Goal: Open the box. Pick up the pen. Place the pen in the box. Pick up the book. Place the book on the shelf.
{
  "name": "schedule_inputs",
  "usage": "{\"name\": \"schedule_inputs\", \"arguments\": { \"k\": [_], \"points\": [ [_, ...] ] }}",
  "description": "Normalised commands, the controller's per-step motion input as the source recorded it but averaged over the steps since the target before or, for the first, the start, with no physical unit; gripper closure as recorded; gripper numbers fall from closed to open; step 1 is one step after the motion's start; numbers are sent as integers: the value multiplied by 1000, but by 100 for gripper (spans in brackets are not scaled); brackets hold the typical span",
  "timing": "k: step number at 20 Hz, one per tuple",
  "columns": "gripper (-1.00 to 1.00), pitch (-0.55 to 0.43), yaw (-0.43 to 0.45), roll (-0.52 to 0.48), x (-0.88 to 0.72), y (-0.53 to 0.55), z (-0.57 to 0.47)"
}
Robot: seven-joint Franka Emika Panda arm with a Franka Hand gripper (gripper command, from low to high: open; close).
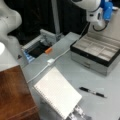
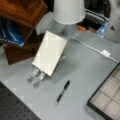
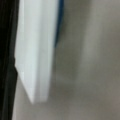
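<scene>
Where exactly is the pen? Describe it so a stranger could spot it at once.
Start at the open box on the grey table. In front of it, on bare tabletop beside the propped-up white book, lies the pen. It is the only thin black stick there.

Bare table [image 1: 75, 72] around pen [image 1: 93, 92], between book [image 1: 58, 92] and box [image 1: 96, 52].

Black-rimmed, grey-sided box [image 1: 96, 53], grey compartments; black pen [image 1: 93, 92], pale band; cream, finely textured book [image 1: 57, 91]; reddish-brown shelf [image 1: 15, 95].
</scene>
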Motion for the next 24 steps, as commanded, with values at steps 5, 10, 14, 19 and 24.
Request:
{"name": "schedule_inputs", "arguments": {
  "k": [5,10,14,19,24],
  "points": [
    [-100,131,-124,61,-230,-196,79],
    [-100,199,-35,-30,-251,-362,68],
    [-100,200,34,-184,-156,-356,63],
    [-100,210,96,-315,-68,-444,79],
    [-100,220,138,-356,-22,-556,71]
  ]
}}
